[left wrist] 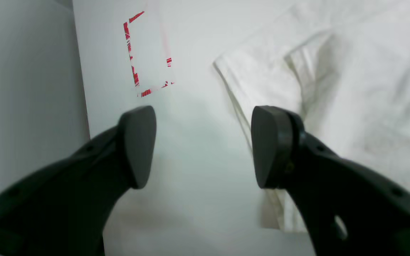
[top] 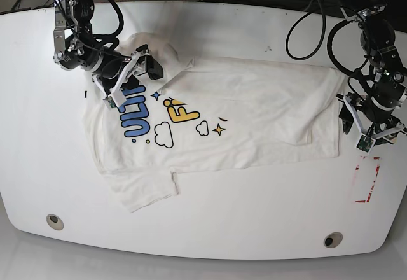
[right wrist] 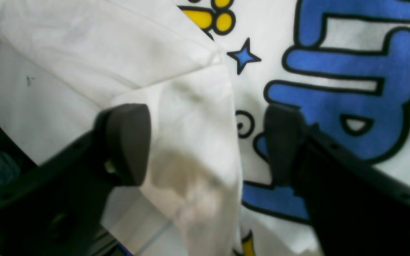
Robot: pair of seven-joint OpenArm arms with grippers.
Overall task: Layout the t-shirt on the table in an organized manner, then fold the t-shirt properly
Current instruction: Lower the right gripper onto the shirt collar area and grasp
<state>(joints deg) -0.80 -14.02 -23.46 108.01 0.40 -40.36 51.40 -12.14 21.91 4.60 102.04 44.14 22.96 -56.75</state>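
Observation:
The t-shirt [top: 241,114] lies spread on the table [top: 254,223] with its blue and yellow letters facing up. In the base view my right gripper [top: 135,70] is low over the shirt's far left shoulder. The right wrist view shows it open [right wrist: 205,145], its fingers either side of a folded white flap [right wrist: 194,117] that lies over the blue print [right wrist: 351,81]. My left gripper [top: 364,129] hangs at the shirt's right edge. It is open [left wrist: 203,145] over bare table, with one finger [left wrist: 272,145] above the cloth's edge [left wrist: 262,81] and nothing held.
A red tape rectangle [top: 367,178] [left wrist: 148,53] marks the table just beyond the left gripper. Two round grommet holes [top: 54,221] [top: 331,240] sit near the front edge. Cables run behind the table. The table's back edge is close to the right gripper.

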